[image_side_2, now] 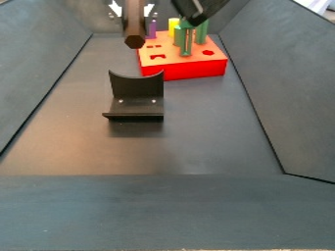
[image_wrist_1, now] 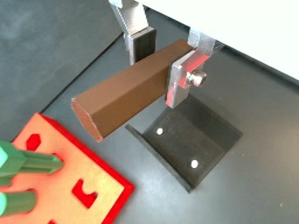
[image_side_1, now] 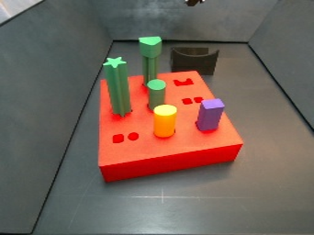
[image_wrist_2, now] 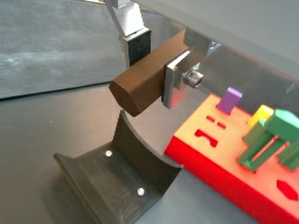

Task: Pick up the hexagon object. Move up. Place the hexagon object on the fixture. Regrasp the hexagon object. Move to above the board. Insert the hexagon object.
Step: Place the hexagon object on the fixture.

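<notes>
**Q:** Where's the hexagon object, and why there?

**A:** The hexagon object (image_side_1: pixel 150 53) is the brown bar over the fixture. It is between your jaws, held by them. The gripper is closed on it, so I judge the pick done.

**Q:** What are the jaws doing?

**A:** The gripper (image_wrist_1: pixel 163 63) hangs over the fixture (image_wrist_1: pixel 187 140). Its jaws are clenched on a brown bar (image_wrist_1: pixel 117 101), held near one end. The rest of the bar sticks out sideways at a tilt. Both wrist views show a gap between the bar and the fixture, so they aren't touching.

**Q:** Why does that matter for you?

**A:** My read is that with the bar filling the jaws, you already hold the hexagon object.

**Q:** And the fixture's spot?

**A:** It sits on the floor (image_side_2: pixel 157 167) directly under your jaws, just beside the board. That probably keeps the set-down and regrasp hop short. I can see its curved notch, open at the top.
</notes>
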{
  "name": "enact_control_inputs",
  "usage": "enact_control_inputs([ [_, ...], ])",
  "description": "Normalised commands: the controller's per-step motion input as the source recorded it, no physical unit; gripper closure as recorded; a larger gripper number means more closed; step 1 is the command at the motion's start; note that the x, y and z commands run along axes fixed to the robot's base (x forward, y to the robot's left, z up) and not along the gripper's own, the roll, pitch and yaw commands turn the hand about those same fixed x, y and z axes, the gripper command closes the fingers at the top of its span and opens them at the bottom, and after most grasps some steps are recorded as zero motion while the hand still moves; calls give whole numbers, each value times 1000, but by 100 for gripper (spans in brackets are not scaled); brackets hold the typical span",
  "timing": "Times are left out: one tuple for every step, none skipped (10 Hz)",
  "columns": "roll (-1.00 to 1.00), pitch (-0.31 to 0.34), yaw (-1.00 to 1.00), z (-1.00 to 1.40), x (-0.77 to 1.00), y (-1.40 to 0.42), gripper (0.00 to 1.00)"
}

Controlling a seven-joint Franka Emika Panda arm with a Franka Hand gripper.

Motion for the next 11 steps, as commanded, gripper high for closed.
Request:
enact_control_inputs([
  [-301, 135, -98, -10, 109, 52, 100],
  [-219, 102, -100, -1, 74, 37, 100],
  [-1000, 86, -129, -1000, 99, 64, 100],
  [-1000, 79, -135, -1000, 105, 70, 100],
  [-1000, 97, -141, -1000, 117, 76, 100],
  [-1000, 107, -145, -1000, 124, 76, 100],
  [-1000, 118, -163, -1000, 135, 85, 100],
  [-1000, 118, -176, -1000, 139, 88, 100],
  [-863, 95, -193, -1000, 155, 97, 100],
  [-758, 82, -190, -1000, 161, 103, 100],
  [-556, 58, -175, -1000, 173, 112, 100],
])
